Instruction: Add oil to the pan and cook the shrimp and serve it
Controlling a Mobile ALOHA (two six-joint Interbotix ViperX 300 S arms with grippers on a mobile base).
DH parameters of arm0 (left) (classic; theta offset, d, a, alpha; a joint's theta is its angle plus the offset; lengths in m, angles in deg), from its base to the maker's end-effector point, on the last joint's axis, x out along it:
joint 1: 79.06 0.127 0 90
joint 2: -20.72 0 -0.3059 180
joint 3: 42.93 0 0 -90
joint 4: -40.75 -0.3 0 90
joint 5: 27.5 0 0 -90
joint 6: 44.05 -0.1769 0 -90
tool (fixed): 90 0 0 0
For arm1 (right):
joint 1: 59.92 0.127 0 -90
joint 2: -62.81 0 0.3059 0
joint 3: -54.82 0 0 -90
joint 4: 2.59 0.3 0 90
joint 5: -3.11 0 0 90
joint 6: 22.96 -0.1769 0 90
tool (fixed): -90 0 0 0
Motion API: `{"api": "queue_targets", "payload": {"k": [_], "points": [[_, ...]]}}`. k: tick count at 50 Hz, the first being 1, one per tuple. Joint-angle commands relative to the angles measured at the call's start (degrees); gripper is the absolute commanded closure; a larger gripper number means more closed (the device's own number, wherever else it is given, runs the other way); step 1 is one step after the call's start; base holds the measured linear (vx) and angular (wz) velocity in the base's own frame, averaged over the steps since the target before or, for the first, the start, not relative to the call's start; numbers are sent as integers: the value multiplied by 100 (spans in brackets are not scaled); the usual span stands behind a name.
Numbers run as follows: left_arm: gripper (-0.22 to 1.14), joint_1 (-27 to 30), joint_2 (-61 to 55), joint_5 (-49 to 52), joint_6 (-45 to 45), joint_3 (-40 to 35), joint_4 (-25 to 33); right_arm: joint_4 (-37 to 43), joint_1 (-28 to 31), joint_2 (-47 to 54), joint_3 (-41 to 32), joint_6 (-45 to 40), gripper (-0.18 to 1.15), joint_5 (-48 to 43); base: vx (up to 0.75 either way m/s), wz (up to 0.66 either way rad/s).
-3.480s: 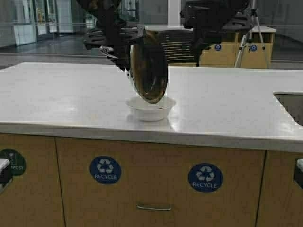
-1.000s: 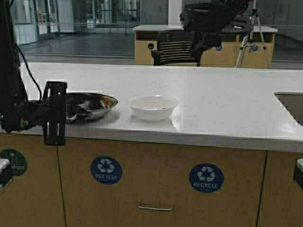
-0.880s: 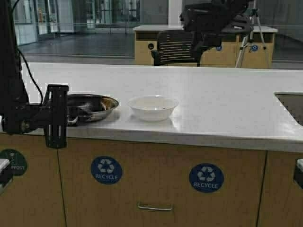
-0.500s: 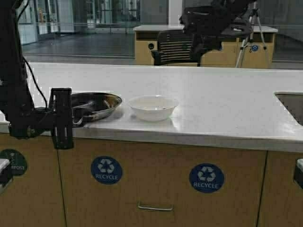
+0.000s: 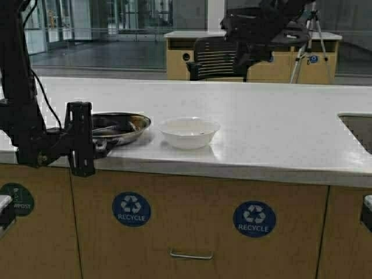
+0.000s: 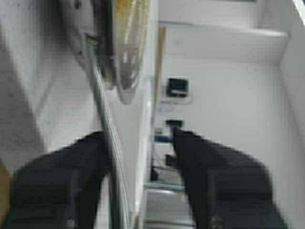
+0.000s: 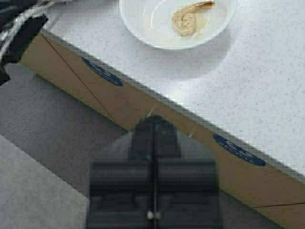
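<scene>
The steel pan (image 5: 119, 127) sits flat on the white counter (image 5: 273, 125), left of the white bowl (image 5: 189, 132). Its handle (image 6: 107, 143) points over the counter's front edge. My left gripper (image 5: 100, 145) hangs at that edge, open, with the handle running along one finger (image 6: 62, 181) and a wide gap to the other. The shrimp (image 7: 190, 16) lies curled in the white bowl (image 7: 143, 28). My right gripper (image 7: 153, 124) is raised high in front of the counter, shut and empty. The oil is out of view.
A sink (image 5: 357, 131) is cut into the counter at the far right. Cabinet fronts with recycle labels (image 5: 131, 209) lie below the counter edge. A dark chair (image 5: 215, 58) and another counter stand behind.
The pan, earlier tipped on edge over the bowl, now lies flat on the counter left of it. My left arm has dropped to the counter edge and moved left.
</scene>
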Motion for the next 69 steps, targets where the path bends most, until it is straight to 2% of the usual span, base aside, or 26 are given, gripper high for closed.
{"api": "queue_targets", "payload": {"k": [1,12,28,38,47,53,60,65,69], "points": [[-9,18,255,-79,-53,-26,18,0,0,-62,-97,9,92,-53,0,0],[-11,35,281,-26,-281,202,105,9,0,-62,-97,9,92,-53,0,0],[-10,290,1099,422,-2285,1494,967,9,0,-62,-97,9,92,-53,0,0],[-10,246,2215,668,-3085,2083,923,9,0,-79,-97,0,92,-53,0,0],[-10,202,3876,1028,-3885,2672,826,9,0,-88,-105,0,92,-53,0,0],[-10,-62,4904,2285,-4395,2610,624,9,9,-88,-105,0,92,-53,0,0],[-9,-694,5818,4922,-4931,2083,185,9,0,-88,-79,0,92,-88,0,0],[-7,-1125,6100,6688,-5432,1582,-167,9,0,-88,-88,0,92,-105,0,0],[-6,-1327,6187,7348,-5810,1397,-237,18,0,-105,-105,-9,92,-105,0,0]]}}
